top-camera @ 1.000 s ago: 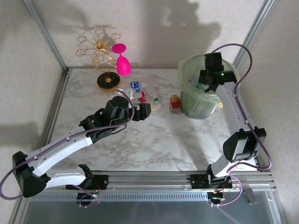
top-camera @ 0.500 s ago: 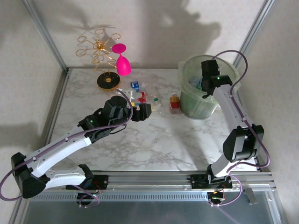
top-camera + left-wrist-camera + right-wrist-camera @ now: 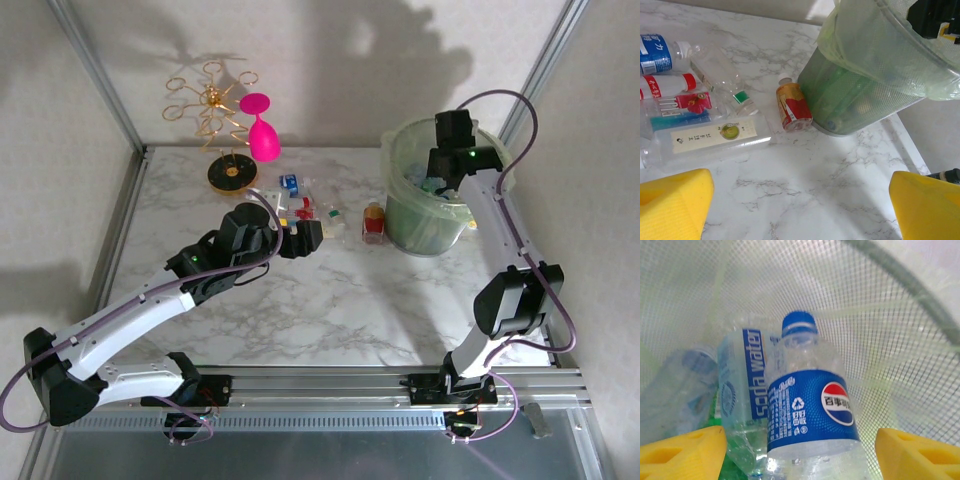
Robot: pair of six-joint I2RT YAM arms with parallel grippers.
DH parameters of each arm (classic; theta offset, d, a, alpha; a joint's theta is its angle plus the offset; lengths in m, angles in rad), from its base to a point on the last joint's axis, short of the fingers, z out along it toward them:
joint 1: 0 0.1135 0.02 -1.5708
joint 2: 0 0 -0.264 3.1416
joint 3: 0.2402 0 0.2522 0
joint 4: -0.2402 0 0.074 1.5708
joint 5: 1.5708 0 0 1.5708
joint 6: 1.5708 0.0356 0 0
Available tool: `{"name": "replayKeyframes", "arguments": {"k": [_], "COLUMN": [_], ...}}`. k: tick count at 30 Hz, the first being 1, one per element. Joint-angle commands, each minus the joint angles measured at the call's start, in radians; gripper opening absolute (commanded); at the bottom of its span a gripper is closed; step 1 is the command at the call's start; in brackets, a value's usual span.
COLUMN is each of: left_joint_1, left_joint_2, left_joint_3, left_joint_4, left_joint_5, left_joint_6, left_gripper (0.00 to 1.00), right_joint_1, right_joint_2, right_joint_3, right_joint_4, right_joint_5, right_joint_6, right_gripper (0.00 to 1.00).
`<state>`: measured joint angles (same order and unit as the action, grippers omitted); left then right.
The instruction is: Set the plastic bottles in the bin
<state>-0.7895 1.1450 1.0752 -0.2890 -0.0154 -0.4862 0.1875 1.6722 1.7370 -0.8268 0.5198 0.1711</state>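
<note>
Over the pale-green bin [image 3: 402, 218], my right gripper [image 3: 440, 183] points down into it. Its yellow fingers [image 3: 682, 451] stand open, with a gap on each side of a clear bottle with a blue cola label [image 3: 810, 405]. That bottle rests among other bottles, including a "soda water" one [image 3: 742, 385], inside the mesh wall [image 3: 890, 315]. My left gripper [image 3: 310, 238] hangs open and empty over the marble [image 3: 800, 210]. Ahead of it lie several bottles: a clear white-labelled one [image 3: 710, 137], a blue-labelled one [image 3: 660, 52], and a small red-gold one [image 3: 794, 106] against the bin [image 3: 855, 100].
A pink wine glass [image 3: 262, 130] and a gold wire rack [image 3: 212, 110] on a round dark base [image 3: 232, 175] stand at the back left. Metal frame posts run along the left and right table edges. Bare marble lies in front of the bottle cluster [image 3: 300, 205].
My right gripper has opened over the bin and let go of the blue-labelled bottle. Its wrist shifted slightly. The left arm has barely moved.
</note>
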Motion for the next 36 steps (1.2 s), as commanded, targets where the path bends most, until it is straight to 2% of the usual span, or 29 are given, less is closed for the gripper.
{"name": "replayKeyframes", "arguments": {"k": [1,5,13,17,22,28,32,36], "left_joint_1": [0.013,0.016,0.019,0.018,0.018,0.019,0.020,0.020], "left_joint_2": [-0.009,-0.012,-0.017,-0.019,-0.020,-0.018,-0.019,-0.018], "left_joint_3": [0.000,-0.001,-0.004,-0.001,-0.003,-0.003,-0.001,-0.003], "left_joint_4": [0.017,0.017,0.014,0.011,0.009,0.007,0.007,0.006], "left_joint_5": [0.010,0.002,-0.004,-0.016,-0.024,-0.026,-0.035,-0.046], "left_joint_6": [-0.010,-0.009,-0.008,-0.003,-0.002,-0.002,-0.001,0.003], "left_gripper": [0.90,0.90,0.90,0.90,0.90,0.90,0.90,0.90], "right_joint_1": [-0.002,-0.002,-0.004,-0.004,-0.013,-0.026,-0.024,0.007], "right_joint_2": [0.003,-0.006,-0.019,-0.019,-0.012,-0.005,-0.026,-0.065], "right_joint_3": [0.034,0.024,-0.110,-0.178,-0.229,-0.148,-0.072,-0.016], "right_joint_4": [-0.002,0.018,0.074,0.094,0.118,0.088,0.054,0.035], "right_joint_5": [-0.013,-0.027,-0.030,-0.040,-0.060,-0.044,-0.048,-0.067], "right_joint_6": [-0.001,-0.004,0.014,0.032,0.042,0.027,0.027,0.016], "right_gripper": [0.77,0.73,0.47,0.42,0.40,0.40,0.51,0.57]}}
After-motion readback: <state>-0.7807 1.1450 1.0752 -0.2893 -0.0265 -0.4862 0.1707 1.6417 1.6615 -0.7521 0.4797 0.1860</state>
